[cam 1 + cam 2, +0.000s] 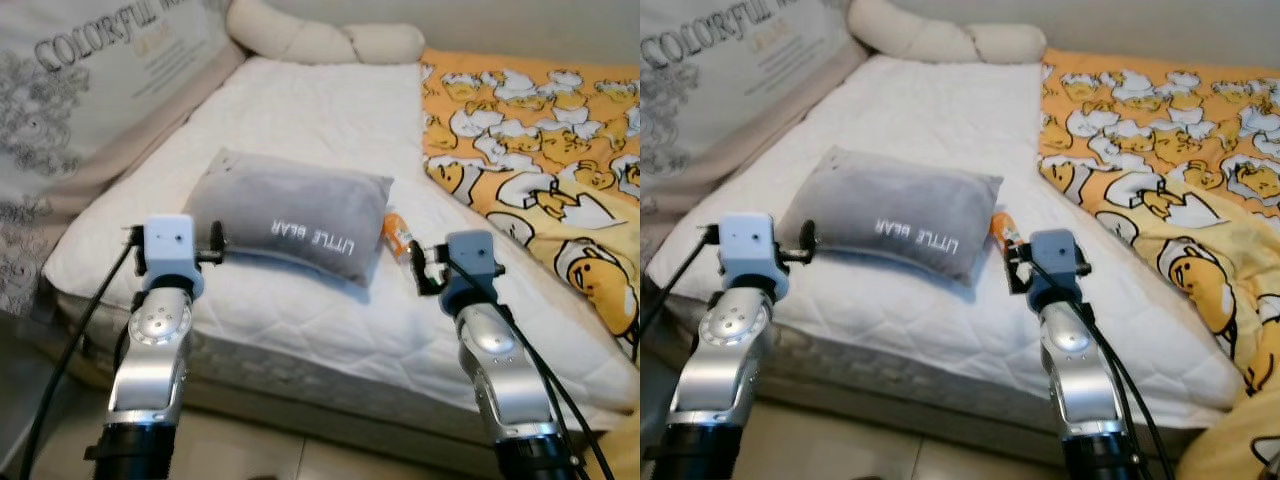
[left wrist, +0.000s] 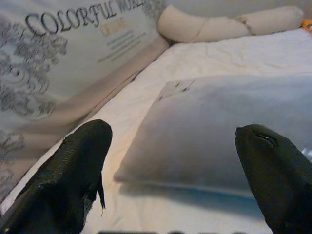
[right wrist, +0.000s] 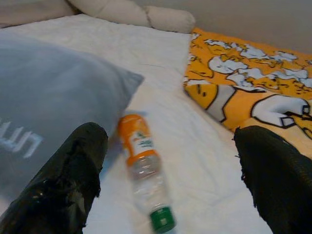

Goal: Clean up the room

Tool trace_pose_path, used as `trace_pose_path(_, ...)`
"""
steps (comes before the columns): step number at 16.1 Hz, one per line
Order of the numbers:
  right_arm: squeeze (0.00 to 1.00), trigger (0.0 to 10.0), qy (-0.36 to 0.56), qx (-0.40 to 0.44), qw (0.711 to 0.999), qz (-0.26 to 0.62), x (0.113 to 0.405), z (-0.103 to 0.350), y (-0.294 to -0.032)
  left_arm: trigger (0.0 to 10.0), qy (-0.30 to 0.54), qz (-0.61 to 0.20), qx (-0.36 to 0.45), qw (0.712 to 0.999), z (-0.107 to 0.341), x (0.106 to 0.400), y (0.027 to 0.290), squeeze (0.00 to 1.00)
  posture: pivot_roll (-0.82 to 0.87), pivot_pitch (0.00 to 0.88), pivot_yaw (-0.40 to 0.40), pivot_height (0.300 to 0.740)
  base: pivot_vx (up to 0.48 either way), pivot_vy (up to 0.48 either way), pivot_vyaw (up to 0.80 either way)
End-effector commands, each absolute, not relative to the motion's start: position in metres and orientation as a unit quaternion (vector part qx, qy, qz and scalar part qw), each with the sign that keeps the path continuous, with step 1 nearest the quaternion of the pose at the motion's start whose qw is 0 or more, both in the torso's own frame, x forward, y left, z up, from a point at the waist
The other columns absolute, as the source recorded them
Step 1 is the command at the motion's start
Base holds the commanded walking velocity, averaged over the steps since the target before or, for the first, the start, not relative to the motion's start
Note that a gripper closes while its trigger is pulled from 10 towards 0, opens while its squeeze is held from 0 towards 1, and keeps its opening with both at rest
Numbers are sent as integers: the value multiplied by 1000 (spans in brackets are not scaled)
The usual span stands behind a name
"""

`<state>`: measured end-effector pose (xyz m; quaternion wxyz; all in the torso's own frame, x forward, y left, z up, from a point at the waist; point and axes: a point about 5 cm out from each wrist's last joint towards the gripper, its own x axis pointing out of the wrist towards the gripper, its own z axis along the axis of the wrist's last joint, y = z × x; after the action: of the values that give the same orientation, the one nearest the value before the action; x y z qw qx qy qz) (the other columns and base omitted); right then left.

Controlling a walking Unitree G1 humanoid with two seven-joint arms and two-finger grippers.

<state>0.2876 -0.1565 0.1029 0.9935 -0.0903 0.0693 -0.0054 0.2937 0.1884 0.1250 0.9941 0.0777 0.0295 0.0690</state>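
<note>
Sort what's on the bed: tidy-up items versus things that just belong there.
To tidy:
bottle, lying by the grey pillow; right gripper open over it
grey pillow, before the open left gripper

Belongs:
yellow blanket
bolster
mattress

A home bedroom: a bed with a white quilted mattress cover (image 1: 300, 120), a grey plush pillow (image 1: 290, 212), an orange cartoon-print blanket (image 1: 540, 130) and a cream bolster (image 1: 320, 40).

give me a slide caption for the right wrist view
Open right gripper poised over a plastic bottle lying beside the grey pillow.
</note>
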Motion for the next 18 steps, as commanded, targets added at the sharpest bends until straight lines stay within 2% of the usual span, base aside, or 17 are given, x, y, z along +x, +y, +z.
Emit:
trace_pose_path(1,0,10000,73,-94,993,-18,288,103,-164,10000,25,61,77,995,127,295,182,0,32,0,49,740,330,0,0)
trace_pose_path(18,0,10000,95,-98,991,-17,289,94,-163,10000,32,52,92,994,127,297,180,0,41,0,67,740,320,0,0)
